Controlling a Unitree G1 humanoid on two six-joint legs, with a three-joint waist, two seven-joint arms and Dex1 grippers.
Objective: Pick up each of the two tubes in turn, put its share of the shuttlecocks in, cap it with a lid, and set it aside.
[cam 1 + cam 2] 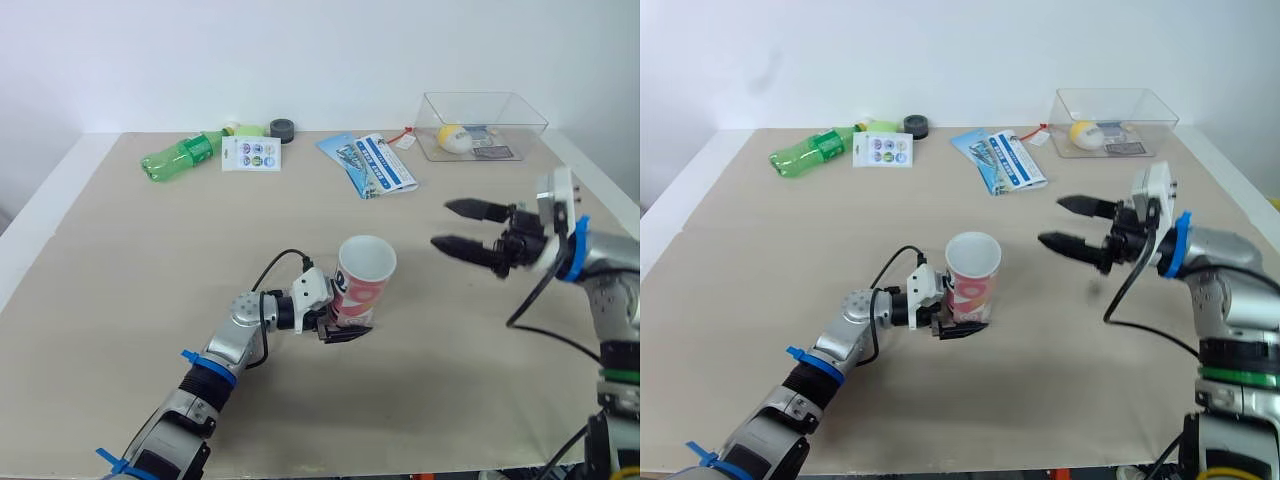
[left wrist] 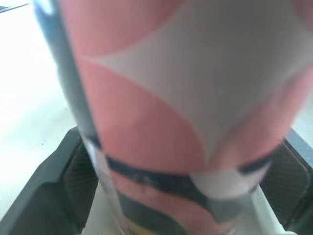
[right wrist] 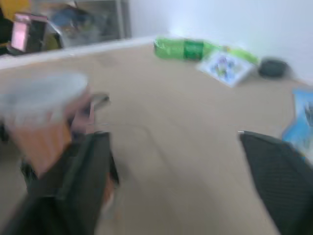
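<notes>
A pink and white paper-cup-like tube (image 1: 362, 285) stands mouth up near the table's middle, leaning slightly, and its inside looks empty. My left gripper (image 1: 345, 325) is open around its lower part. In the left wrist view the tube (image 2: 186, 107) sits between the black fingers (image 2: 44, 196). My right gripper (image 1: 440, 223) hovers open to the right of the tube, apart from it, with its fingertips pointing toward the mouth and nothing between them. The right wrist view shows the tube (image 3: 41, 122) beyond its spread fingers (image 3: 279, 171).
Along the far edge lie a green plastic bottle (image 1: 182, 155), a sticker card (image 1: 251, 153), a round black lid (image 1: 282, 128) and a blue leaflet (image 1: 368, 163). A clear plastic box (image 1: 480, 125) at the back right holds a yellow-white object (image 1: 452, 137).
</notes>
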